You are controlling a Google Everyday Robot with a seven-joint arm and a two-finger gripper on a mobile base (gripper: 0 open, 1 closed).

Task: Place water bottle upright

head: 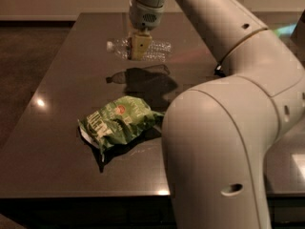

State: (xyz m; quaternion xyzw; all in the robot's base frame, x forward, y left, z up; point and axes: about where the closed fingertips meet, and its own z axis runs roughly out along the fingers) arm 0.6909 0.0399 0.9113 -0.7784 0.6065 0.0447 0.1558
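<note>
The water bottle (pixel 155 50) is a small clear ribbed bottle with a white cap at its left end. It lies horizontal, held in the air above the dark table (pixel 57 80), with its shadow on the table below it. My gripper (pixel 138 48) hangs straight down from the white arm and is shut on the bottle's middle, its tan fingers (pixel 140 44) across the front of the bottle.
A crumpled green chip bag (pixel 116 123) lies on the table nearer the front, left of my arm's large white elbow (pixel 224 147). The elbow hides the right part of the table. The table's front edge runs along the bottom.
</note>
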